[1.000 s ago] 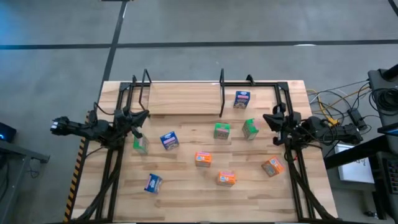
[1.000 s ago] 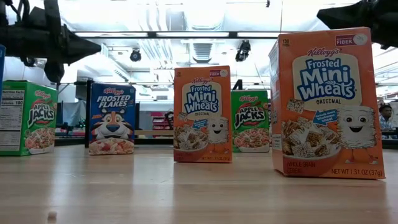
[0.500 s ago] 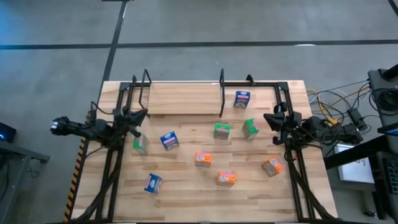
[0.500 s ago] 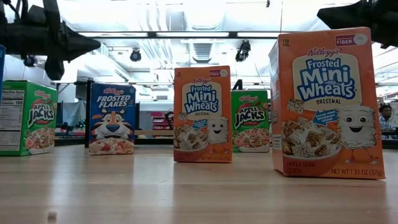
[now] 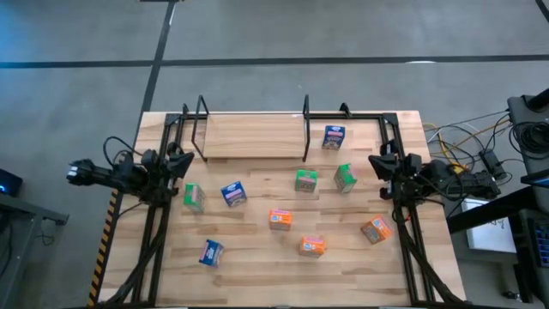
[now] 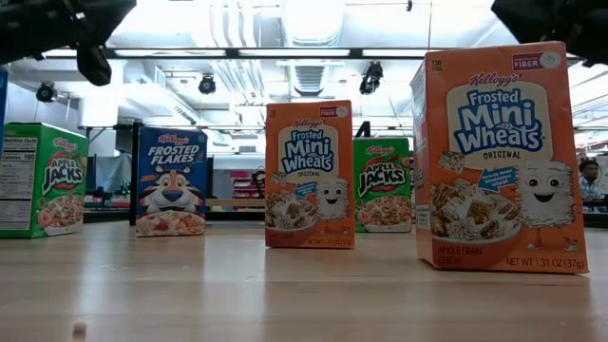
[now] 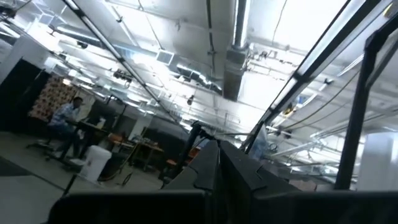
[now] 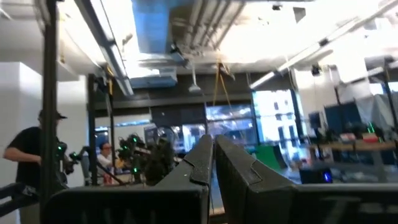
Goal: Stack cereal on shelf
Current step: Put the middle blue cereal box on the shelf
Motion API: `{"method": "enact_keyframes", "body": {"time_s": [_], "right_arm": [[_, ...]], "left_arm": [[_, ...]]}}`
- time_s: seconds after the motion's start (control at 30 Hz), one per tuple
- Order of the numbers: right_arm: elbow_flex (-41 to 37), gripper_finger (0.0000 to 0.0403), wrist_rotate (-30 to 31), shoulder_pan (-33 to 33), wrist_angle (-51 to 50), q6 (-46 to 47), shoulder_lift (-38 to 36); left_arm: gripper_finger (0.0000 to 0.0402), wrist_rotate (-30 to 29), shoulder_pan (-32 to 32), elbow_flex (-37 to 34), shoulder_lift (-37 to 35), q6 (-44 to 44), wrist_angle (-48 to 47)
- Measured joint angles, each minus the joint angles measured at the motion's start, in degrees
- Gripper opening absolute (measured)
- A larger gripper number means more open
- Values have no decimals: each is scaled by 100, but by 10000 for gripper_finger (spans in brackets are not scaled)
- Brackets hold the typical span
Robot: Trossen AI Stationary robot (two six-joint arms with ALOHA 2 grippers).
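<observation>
Several small cereal boxes stand scattered on the wooden table: blues, greens (image 5: 306,180) (image 5: 194,196), oranges (image 5: 280,219) (image 5: 312,246). The shelf (image 5: 253,137), a light plank between thin black wire brackets, lies at the far edge with nothing on it. My left gripper (image 5: 182,160) hovers shut at the table's left side, tipped upward, above and beyond a green box. My right gripper (image 5: 376,163) hovers shut at the right side, also tipped up. Both wrist views show the closed fingers (image 7: 219,163) (image 8: 213,155) against the ceiling.
Black arm-mount frames (image 5: 154,232) (image 5: 412,249) run along both table sides. In the low view a large orange box (image 6: 499,157) stands nearest, with an orange (image 6: 309,174), a blue (image 6: 171,182) and green boxes (image 6: 43,180) behind. People show in the room beyond.
My left gripper has risen, tipped its fingers upward and drawn back a little toward the table's left edge, staying shut. My right gripper has tipped up slightly. No box has moved.
</observation>
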Motion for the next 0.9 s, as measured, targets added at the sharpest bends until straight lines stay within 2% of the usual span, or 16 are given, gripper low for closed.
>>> {"method": "enact_keyframes", "body": {"time_s": [0.13,0.33,0.5,0.7,0.9], "right_arm": [[7,9,-289,0,339,-223,1],[11,9,-295,0,628,-573,15],[11,9,-462,-2,982,-758,121],[17,9,-544,-2,1239,-814,338],[18,9,-542,-2,1601,-774,550]], "left_arm": [[0,176,0,0,479,0,635],[0,211,0,3,1251,44,1720],[0,218,0,504,1840,64,1643],[0,333,0,1555,2589,260,680],[0,331,0,2824,3133,106,-1850]]}}
